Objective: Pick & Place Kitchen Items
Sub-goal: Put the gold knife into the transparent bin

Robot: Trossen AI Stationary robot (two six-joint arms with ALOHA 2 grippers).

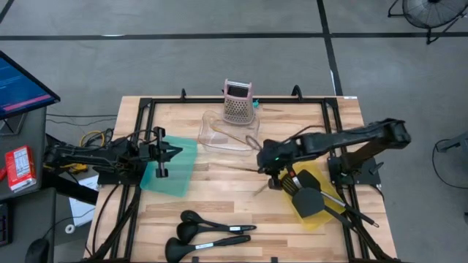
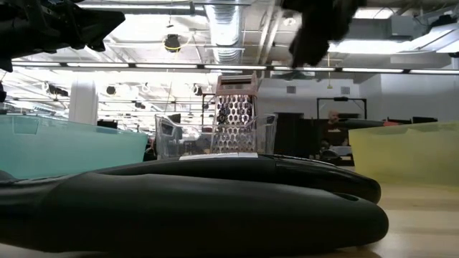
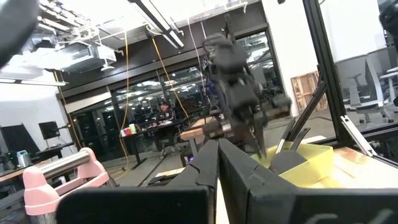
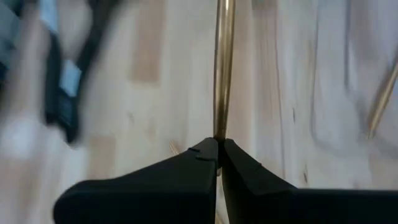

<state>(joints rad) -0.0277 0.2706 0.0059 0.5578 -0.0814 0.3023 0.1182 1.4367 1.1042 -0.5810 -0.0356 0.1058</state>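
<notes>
Wooden bench (image 1: 219,197), no readable writing anywhere. Teal tray (image 1: 172,164) at left, under the left gripper (image 1: 174,152), jaws shut and empty. Yellow bin (image 1: 313,193) at right holding black utensils (image 1: 303,191). Three black ladles (image 1: 208,234) lying near. Right gripper (image 4: 217,148) pinching a golden stick (image 4: 222,68) mid-bench.

Two black utensil handles (image 2: 215,197) lie across near foreground, one behind other, filling lower part of view. Pale wooden table (image 2: 423,222) shows at right. Teal bin (image 2: 64,147) at left, yellow bin (image 2: 405,154) at right. Clear container (image 2: 176,136) at centre, farther off, pink grater (image 2: 237,115) upright by it. Dark arm parts at top left (image 2: 57,25) and top right (image 2: 319,25). Person (image 2: 333,125) in room behind.
</notes>
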